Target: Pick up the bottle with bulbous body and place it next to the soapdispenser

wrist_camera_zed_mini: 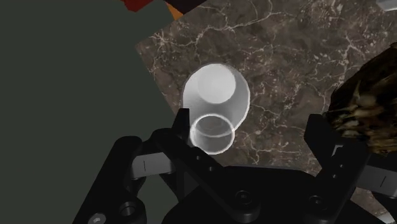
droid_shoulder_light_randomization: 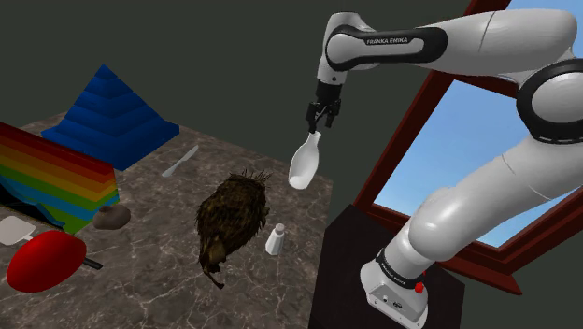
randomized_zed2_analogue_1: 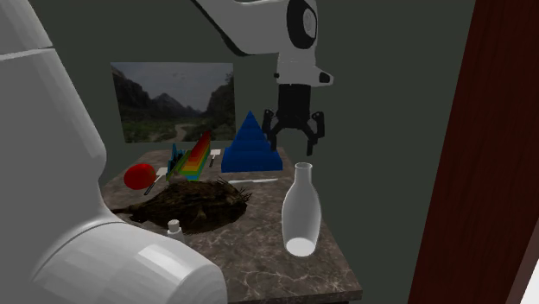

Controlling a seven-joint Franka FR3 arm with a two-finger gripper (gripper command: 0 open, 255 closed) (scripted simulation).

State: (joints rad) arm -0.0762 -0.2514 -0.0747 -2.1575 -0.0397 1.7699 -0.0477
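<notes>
Wrist view looks almost straight down the white bottle: its open mouth faces me and the bulbous body lies beyond it, so its long axis runs nearly along my approach, leaning a little. My end effector is spread wide and clasps nothing. The neck sits right by one finger, well apart from the other. The bottle is at the worktop corner on the stand-side edge; whether it rests there I cannot tell. The soap dispenser stands farther along that edge, so I judge I must centre, close, then carry that way.
</notes>
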